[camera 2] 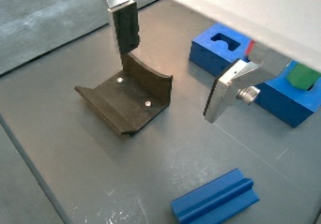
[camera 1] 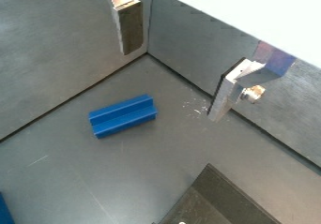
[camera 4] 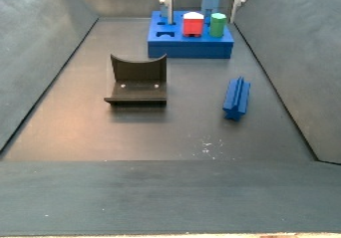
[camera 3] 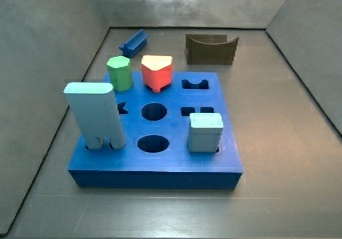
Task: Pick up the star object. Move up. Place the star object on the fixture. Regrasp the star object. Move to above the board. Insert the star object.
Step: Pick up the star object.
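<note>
The star object [camera 4: 237, 97], a small dark-blue prism with a ridged, star-shaped cross-section, lies on its side on the grey floor, also seen in a wrist view [camera 1: 122, 116]. The fixture [camera 4: 138, 81], a small dark olive-brown open-topped holder with a notched wall, stands beside it, apart, and is empty. The board [camera 3: 160, 163], a thick bright-blue square block with shaped holes in its top, carries several upright pegs. The gripper [camera 2: 172, 64] hangs above the floor with nothing between its plates.

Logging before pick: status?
Gripper open, empty, up above the floor. Star object lying flat on the floor, untouched. Fixture empty. Nothing blocking.
</note>
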Controlling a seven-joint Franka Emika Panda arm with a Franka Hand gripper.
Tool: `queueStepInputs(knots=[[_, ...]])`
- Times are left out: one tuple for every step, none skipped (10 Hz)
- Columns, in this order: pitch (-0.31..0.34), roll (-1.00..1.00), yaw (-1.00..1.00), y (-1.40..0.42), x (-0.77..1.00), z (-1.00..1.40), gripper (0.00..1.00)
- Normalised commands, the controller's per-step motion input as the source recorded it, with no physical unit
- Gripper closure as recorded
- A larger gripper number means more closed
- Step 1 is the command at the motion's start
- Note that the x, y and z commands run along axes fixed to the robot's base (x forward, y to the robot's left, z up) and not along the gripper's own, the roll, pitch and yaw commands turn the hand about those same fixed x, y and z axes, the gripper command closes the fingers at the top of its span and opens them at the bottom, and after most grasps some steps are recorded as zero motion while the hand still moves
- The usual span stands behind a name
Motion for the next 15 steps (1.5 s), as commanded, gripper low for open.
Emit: queueStepInputs(knots=[[0.007, 0.0, 0.0, 0.0, 0.0, 0.0, 0.0], [-0.007, 0.0, 0.01, -0.04, 0.0, -0.01, 0.0], [-0.013, -0.04, 0.0, 0.0, 0.0, -0.06, 0.0], [-0.029, -0.06, -0.27, -0.04, -0.6, -0.61, 0.0], [0.0, -0.16, -0.4, 0.0, -0.7, -0.89, 0.0], [0.0, -0.17, -0.4, 0.0, -0.73, -0.91, 0.0], [-0.063, -0.17, -0.4, 0.0, -0.75, -0.87, 0.0], [-0.109, -0.21, -0.36, -0.06, -0.64, -0.74, 0.0], [-0.147, -0.25, -0.18, -0.01, -0.4, -0.61, 0.0], [-0.177, -0.29, -0.12, 0.0, -0.19, -0.51, 0.0], [-0.19, -0.31, -0.09, 0.0, 0.0, -0.49, 0.0], [-0.179, -0.3, -0.08, 0.0, 0.11, -0.5, 0.0], [-0.173, -0.3, -0.09, 0.0, 0.13, -0.5, 0.0], [-0.183, -0.31, -0.2, 0.0, 0.02, -0.5, 0.0], [-0.149, -0.26, -0.25, 0.03, 0.0, -0.62, 0.0]])
